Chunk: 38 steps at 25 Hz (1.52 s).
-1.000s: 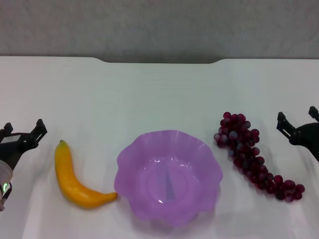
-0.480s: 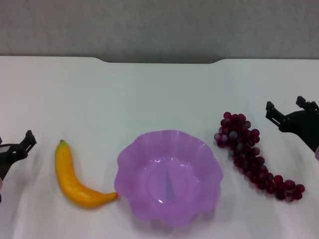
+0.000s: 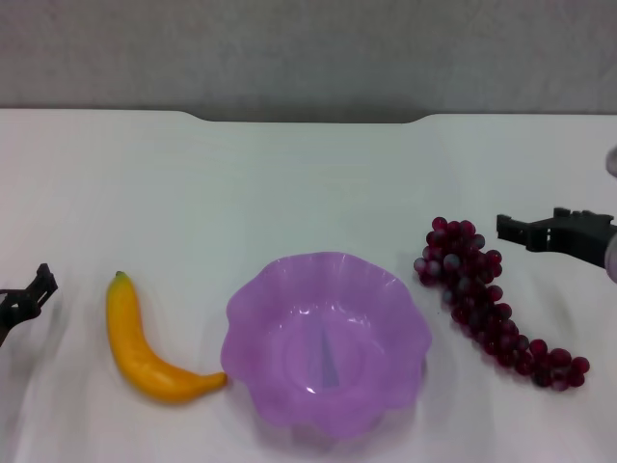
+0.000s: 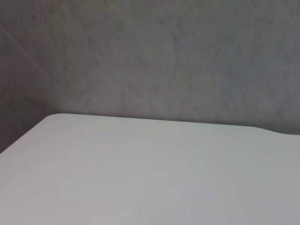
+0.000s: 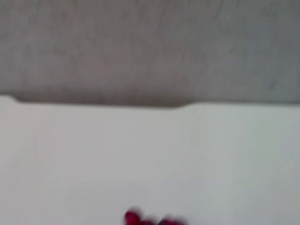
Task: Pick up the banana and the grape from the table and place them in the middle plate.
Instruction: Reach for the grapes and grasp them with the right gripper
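Note:
The yellow banana lies on the white table, left of the middle plate, a translucent purple bowl with a wavy rim and nothing in it. The grape bunch lies right of the plate, running toward the near right. My right gripper hovers open just right of the bunch's far end, with nothing between its fingers. A few grapes show in the right wrist view. My left gripper sits at the left edge of the head view, left of the banana and apart from it.
The table's far edge has a notch and a grey wall behind it. The left wrist view shows only the bare table with its far left corner and the wall.
My right gripper has moved left and farther away, closer to the far end of the grapes. My left gripper has drawn back toward the left edge of the view. Banana, grapes and plate have not moved.

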Motion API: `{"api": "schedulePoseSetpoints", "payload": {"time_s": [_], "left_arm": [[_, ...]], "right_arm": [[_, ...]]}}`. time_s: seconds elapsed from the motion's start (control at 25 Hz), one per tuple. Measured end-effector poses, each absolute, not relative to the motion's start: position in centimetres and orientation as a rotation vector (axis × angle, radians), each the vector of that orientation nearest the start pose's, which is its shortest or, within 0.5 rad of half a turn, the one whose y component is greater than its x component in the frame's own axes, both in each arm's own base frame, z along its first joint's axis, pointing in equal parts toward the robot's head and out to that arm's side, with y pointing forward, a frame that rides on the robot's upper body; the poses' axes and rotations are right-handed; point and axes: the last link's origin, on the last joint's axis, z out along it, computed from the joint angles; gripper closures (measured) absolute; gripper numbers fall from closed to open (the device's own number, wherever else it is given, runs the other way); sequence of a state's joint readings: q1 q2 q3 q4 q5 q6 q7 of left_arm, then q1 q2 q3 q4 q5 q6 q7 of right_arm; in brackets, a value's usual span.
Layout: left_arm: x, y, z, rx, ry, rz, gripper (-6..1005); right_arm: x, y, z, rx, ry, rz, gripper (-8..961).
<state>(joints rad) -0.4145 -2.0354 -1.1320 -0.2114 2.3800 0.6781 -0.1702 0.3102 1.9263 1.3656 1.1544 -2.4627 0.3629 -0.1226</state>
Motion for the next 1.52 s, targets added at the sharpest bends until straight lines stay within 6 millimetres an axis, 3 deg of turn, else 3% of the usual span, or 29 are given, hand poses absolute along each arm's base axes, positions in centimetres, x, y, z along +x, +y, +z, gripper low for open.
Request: {"api": "schedulePoseSetpoints", "payload": {"time_s": [0.28, 0.64, 1.52], "left_arm": [[-39.7, 33.4, -1.0, -1.486, -0.956, -0.376, 120], [-39.7, 33.5, -0.9, -1.483, -0.96, -0.38, 123], [-39.3, 33.6, -1.3, -1.493, -0.96, -0.384, 128]], "right_arm": [[24.8, 38.1, 0.5, -2.039, 1.229, 0.096, 74], [27.0, 38.4, -1.7, -2.056, 1.329, -0.053, 73], [26.8, 39.5, -5.2, -2.122, 1.135, -0.102, 74]]}}
